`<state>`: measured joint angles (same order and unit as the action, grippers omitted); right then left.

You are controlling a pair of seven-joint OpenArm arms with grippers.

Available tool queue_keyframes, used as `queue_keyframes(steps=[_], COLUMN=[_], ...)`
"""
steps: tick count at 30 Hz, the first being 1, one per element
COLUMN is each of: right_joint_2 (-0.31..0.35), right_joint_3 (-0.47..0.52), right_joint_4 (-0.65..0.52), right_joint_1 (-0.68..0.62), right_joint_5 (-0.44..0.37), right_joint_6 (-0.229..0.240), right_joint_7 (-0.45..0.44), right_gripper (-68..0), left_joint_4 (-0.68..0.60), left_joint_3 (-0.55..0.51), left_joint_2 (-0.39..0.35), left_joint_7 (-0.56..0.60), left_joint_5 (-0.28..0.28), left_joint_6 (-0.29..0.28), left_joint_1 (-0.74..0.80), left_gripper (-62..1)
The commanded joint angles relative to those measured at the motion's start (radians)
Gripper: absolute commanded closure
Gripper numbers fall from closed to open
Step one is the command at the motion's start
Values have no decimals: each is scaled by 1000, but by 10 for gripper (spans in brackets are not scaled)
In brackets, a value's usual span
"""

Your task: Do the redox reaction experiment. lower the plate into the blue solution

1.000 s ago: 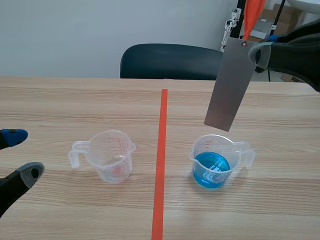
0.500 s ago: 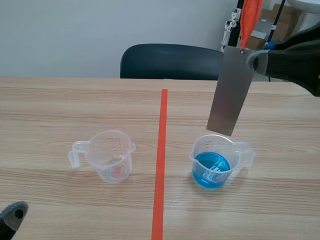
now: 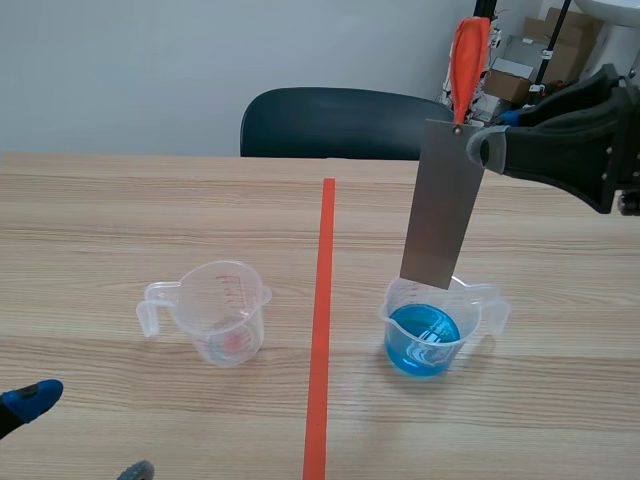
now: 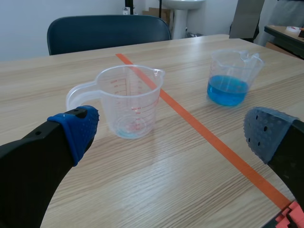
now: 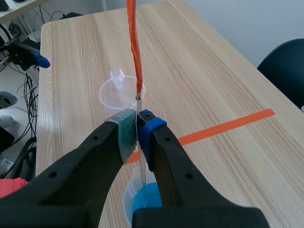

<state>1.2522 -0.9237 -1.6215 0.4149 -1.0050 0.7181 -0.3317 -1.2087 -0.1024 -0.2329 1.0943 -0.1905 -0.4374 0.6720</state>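
A grey metal plate (image 3: pixel 441 204) with an orange tag at its top hangs from my right gripper (image 3: pixel 478 146), which is shut on its upper end. Its lower edge hovers just above the back rim of the clear cup of blue solution (image 3: pixel 427 334). In the right wrist view the plate (image 5: pixel 139 156) shows edge-on between the pads, the blue solution (image 5: pixel 145 200) right below. My left gripper (image 4: pixel 171 133) stands open low over the table, with an almost empty clear cup (image 4: pixel 129 100) ahead of it and the blue cup (image 4: pixel 230 78) farther off.
The almost empty measuring cup (image 3: pixel 223 311) stands left of the orange tape line (image 3: pixel 321 310). A dark chair (image 3: pixel 340 122) stands behind the table's far edge. Boxes and stands fill the back right corner.
My right gripper has moved left and down with the plate, bringing its lower edge from above the table behind the cup down to the blue cup's rim. The left gripper has sunk lower.
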Motion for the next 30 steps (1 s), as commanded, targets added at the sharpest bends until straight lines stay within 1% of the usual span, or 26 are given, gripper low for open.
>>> queue_keyframes(steps=[1,3,7,9,12,15,17,19,21,23,25,30], right_joint_2=[7,5,5,5,2,-14,-29,-43,-56,-67,-73,-97], right_joint_3=[22,22,22,22,22,22,22,22,22,22,22,22], right_joint_4=[-7,-7,-7,-7,-2,19,42,63,79,92,99,118], right_joint_1=[12,12,12,12,11,11,8,0,-6,-10,-17,-32], right_joint_5=[-5,12,23,31,34,37,53,60,68,93,101,132], right_joint_6=[-16,-27,-27,-27,-27,-30,-30,-30,-30,-30,-30,-30], right_joint_7=[-21,-21,-21,-21,-21,-21,-22,-23,-24,-29,-37,-42], right_gripper=[-6,-6,-6,-6,-6,-6,-6,-6,-6,-6,-6,-6], left_joint_4=[-23,-23,-23,-22,-20,-10,-6,1,7,17,27,45], left_joint_3=[2,3,3,3,3,3,3,3,3,3,3,11], left_joint_2=[-11,-10,-8,-8,-6,-6,-3,0,0,0,0,-1], left_joint_7=[17,17,18,17,33,43,46,42,7,-59,-121,-116], left_joint_5=[3,-25,-82,-122,-152,-155,-154,-143,-143,-150,-151,-148], left_joint_6=[1,-2,-10,-29,-30,-71,-96,-98,-98,-93,-89,-90], left_joint_1=[-22,-40,-66,-72,-71,-71,-71,-71,-71,-71,-71,-71], left_gripper=[-623,-623,-623,-623,-623,-623,-623,-623,-623,-623,-623,-623])
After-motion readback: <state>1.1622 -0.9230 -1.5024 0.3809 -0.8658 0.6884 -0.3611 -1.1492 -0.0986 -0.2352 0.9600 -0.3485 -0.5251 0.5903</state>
